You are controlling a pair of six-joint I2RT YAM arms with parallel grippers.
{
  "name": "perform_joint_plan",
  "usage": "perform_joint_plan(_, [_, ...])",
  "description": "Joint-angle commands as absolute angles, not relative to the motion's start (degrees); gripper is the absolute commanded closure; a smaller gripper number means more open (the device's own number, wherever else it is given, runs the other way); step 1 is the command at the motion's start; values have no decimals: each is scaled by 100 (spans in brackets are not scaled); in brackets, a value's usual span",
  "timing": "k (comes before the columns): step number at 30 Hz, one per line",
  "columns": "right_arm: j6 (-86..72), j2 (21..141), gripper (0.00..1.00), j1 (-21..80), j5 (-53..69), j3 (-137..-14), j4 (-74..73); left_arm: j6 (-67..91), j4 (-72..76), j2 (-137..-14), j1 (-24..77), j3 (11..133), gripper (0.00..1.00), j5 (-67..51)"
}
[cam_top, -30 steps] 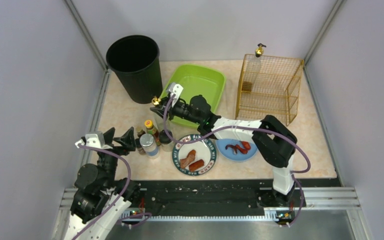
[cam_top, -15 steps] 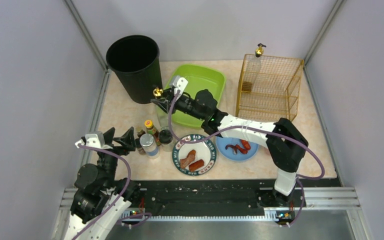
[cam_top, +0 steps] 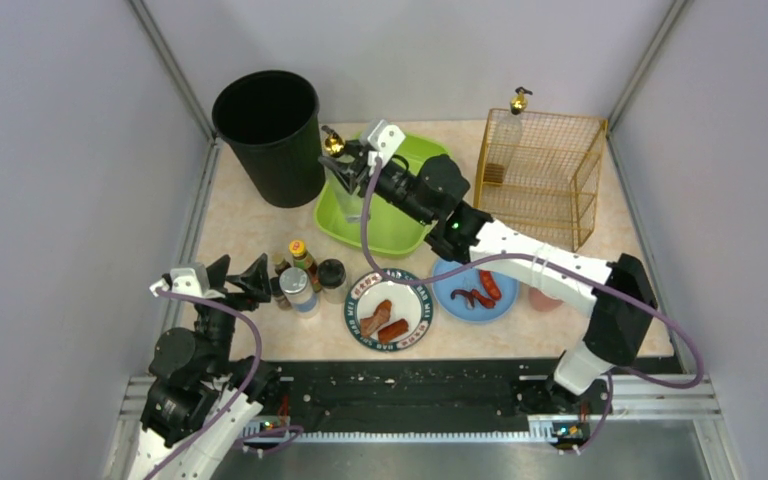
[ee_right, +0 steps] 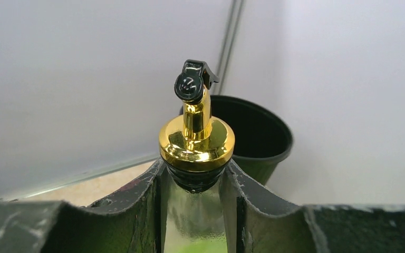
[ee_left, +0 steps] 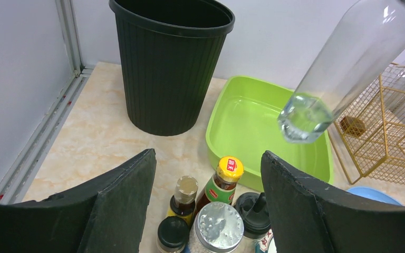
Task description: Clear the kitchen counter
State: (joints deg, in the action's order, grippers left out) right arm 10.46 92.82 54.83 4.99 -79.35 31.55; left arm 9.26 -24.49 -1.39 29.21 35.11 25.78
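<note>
The kitchen counter (cam_top: 245, 225) is pale beige marbled stone. My right gripper (cam_top: 353, 160) is shut on the neck of a clear glass bottle (cam_top: 351, 190) with a gold pourer cap (cam_top: 333, 143). It holds the bottle in the air, tilted, over the left end of the green tray (cam_top: 385, 240). The wrist view shows the fingers (ee_right: 137, 205) pressed on both sides of the bottle (ee_right: 196, 145). The bottle also hangs in the left wrist view (ee_left: 343, 63). My left gripper (cam_top: 232, 272) is open and empty, just left of a cluster of condiment bottles (cam_top: 303, 275) (ee_left: 219, 211).
A black bin (cam_top: 268, 130) stands at the far left. A gold wire rack (cam_top: 538, 175) with another gold-capped bottle (cam_top: 519, 100) stands at the far right. A patterned plate with sausages (cam_top: 388, 310), a blue plate (cam_top: 473, 293) and a small pink dish (cam_top: 545, 298) lie near the front.
My right arm has lifted the glass bottle off the counter and carried it up and away, to over the green tray. The pink dish has come into view. The left arm has not moved.
</note>
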Motion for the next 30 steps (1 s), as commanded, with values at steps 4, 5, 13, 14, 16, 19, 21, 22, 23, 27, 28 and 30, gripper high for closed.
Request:
perform_joint_plan(4, [1701, 8354, 100, 5166, 27, -8649, 2853, 879, -2249, -141, 2931, 3498, 23, 2540])
perform_joint_plan(5, [1722, 8260, 100, 5062, 26, -8691, 2748, 879, -2244, -134, 2935, 3498, 23, 2544])
perform_joint_plan(13, [1711, 7875, 100, 4251, -536, -9199, 1910, 887, -2242, -106, 2932, 3498, 23, 2527])
perform_joint_plan(14, [1701, 7855, 100, 4153, -591, -9275, 1824, 888, -2241, -105, 2933, 3498, 23, 2523])
perform_joint_plan(16, [1659, 7827, 100, 3930, -775, -9422, 1645, 889, -2241, -104, 2933, 3498, 23, 2514])
perform_joint_plan(19, [1581, 7796, 100, 3625, -1011, -9598, 1476, 896, -2232, -105, 2936, 3494, 23, 2484])
perform_joint_plan(21, [1498, 7817, 100, 3408, -1159, -9739, 1370, 896, -2224, -103, 2932, 3490, 23, 2464])
perform_joint_plan(22, [1468, 7843, 100, 3300, -1230, -9803, 1315, 896, -2226, -105, 2929, 3488, 23, 2458])
perform_joint_plan(23, [1466, 7880, 100, 3192, -1316, -9898, 1252, 903, -2224, -98, 2935, 3489, 23, 2453])
perform_joint_plan(27, [1317, 8018, 100, 2773, -1524, -10245, 916, 914, -2215, -105, 2933, 3488, 23, 2418])
perform_joint_plan(28, [1314, 8038, 100, 2677, -1589, -10282, 896, 914, -2216, -105, 2933, 3489, 23, 2409])
perform_joint_plan(30, [1281, 8075, 100, 2501, -1696, -10347, 828, 914, -2215, -101, 2935, 3487, 23, 2398])
